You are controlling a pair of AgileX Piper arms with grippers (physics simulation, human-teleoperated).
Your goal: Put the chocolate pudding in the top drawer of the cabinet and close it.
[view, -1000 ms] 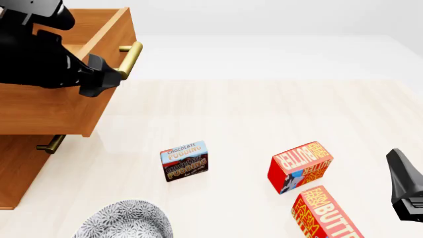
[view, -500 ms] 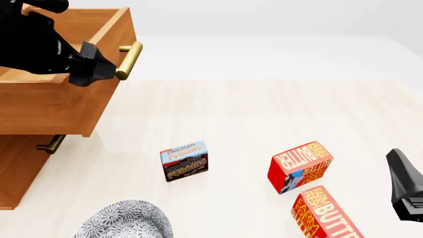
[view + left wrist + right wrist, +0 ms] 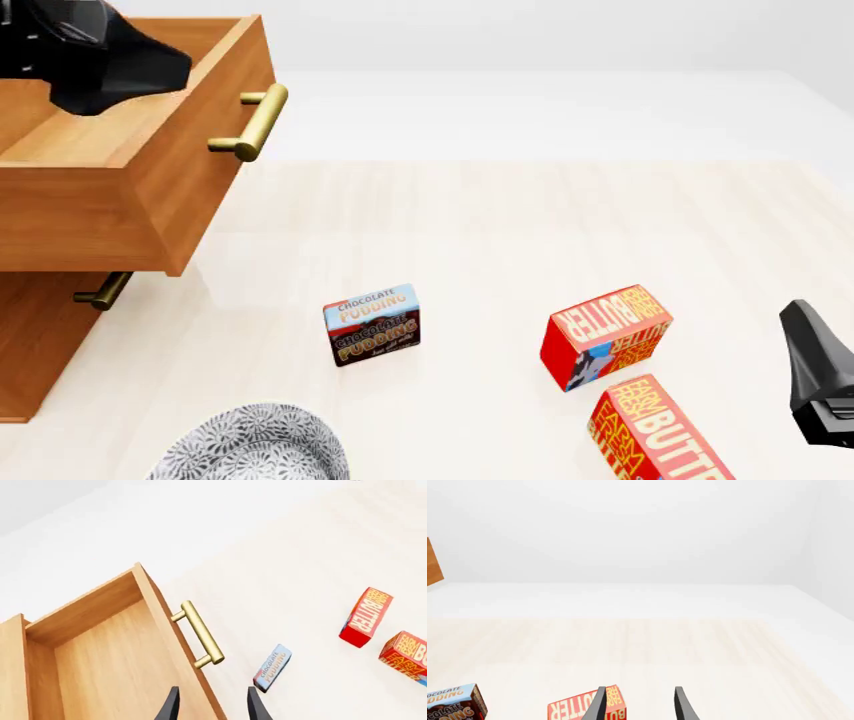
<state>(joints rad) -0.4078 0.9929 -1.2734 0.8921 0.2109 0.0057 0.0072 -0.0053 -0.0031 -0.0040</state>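
The chocolate pudding (image 3: 372, 325) stands on edge on the table, in front of the cabinet (image 3: 40, 340) and to its right; it also shows as the pudding box (image 3: 272, 667) and the pudding box (image 3: 452, 703). The top drawer (image 3: 134, 200) is pulled out, its inside (image 3: 100, 665) bare, its brass handle (image 3: 251, 122) free. My left gripper (image 3: 167, 62) hovers open over the drawer, left of the handle, and the left gripper (image 3: 212, 707) holds nothing. My right gripper (image 3: 803, 318) rests low at the right edge, and the right gripper (image 3: 639, 705) is open and holds nothing.
Two red-orange butter boxes (image 3: 605, 335) (image 3: 661, 430) lie right of the pudding, close to the right gripper. A patterned grey plate (image 3: 254, 445) sits at the front edge below the pudding. The lower drawer's handle (image 3: 103, 290) sticks out under the open drawer.
My left gripper has drawn away from the top drawer's handle, moving up and left over the open drawer. The drawer, the boxes and the right arm stay put.
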